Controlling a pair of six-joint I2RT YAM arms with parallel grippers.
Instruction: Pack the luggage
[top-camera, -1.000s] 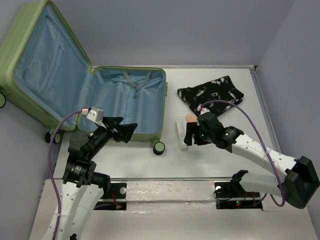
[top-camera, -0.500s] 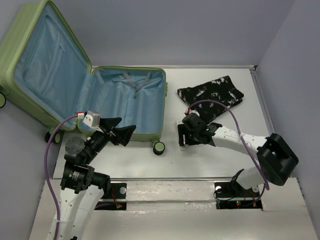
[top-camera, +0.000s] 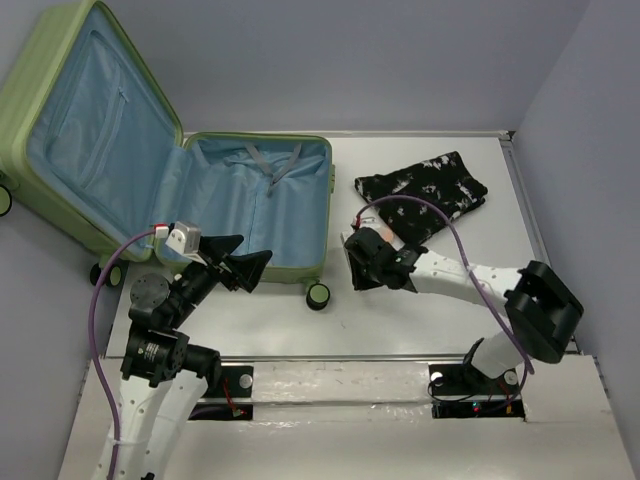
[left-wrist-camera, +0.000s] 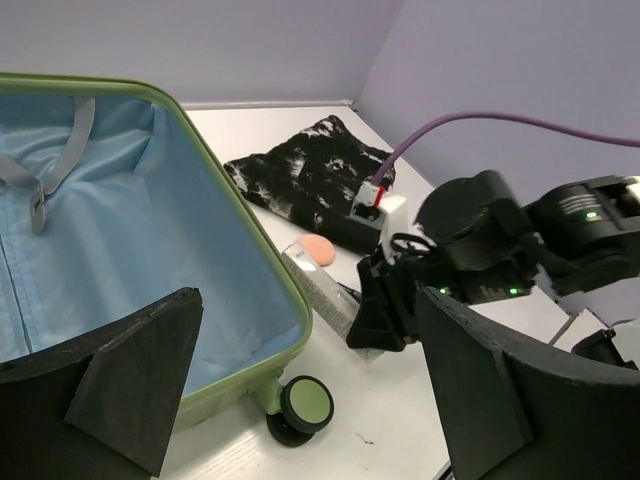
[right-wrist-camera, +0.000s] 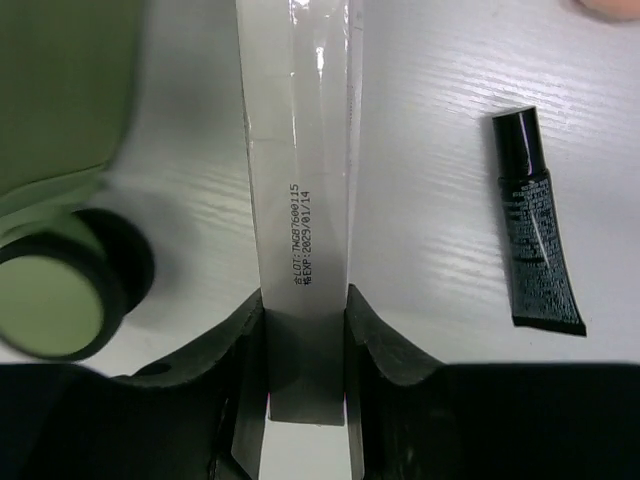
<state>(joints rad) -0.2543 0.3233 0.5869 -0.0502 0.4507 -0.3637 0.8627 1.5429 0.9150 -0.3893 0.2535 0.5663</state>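
Note:
The luggage (top-camera: 329, 215) is a light-green suitcase lying open, its blue-lined base on the table and its lid leaning back at the left. My right gripper (top-camera: 353, 263) is low over the table beside the suitcase's front wheel (top-camera: 318, 294). It is shut on one end of a long silver box (right-wrist-camera: 300, 200) with a printed lot code, also in the left wrist view (left-wrist-camera: 318, 285). My left gripper (top-camera: 246, 263) is open and empty, hovering over the suitcase's near rim (left-wrist-camera: 250, 245).
A folded black-and-white garment (top-camera: 425, 188) lies at the back right. A small black tube (right-wrist-camera: 535, 240) lies right of the silver box. A peach sponge (left-wrist-camera: 318, 247) sits between garment and box. The wheel (right-wrist-camera: 55, 300) is just left of my right fingers.
My right gripper has moved left toward the suitcase and down over the silver box, partly covering the sponge in the top view. The left gripper shifted slightly left, then held still.

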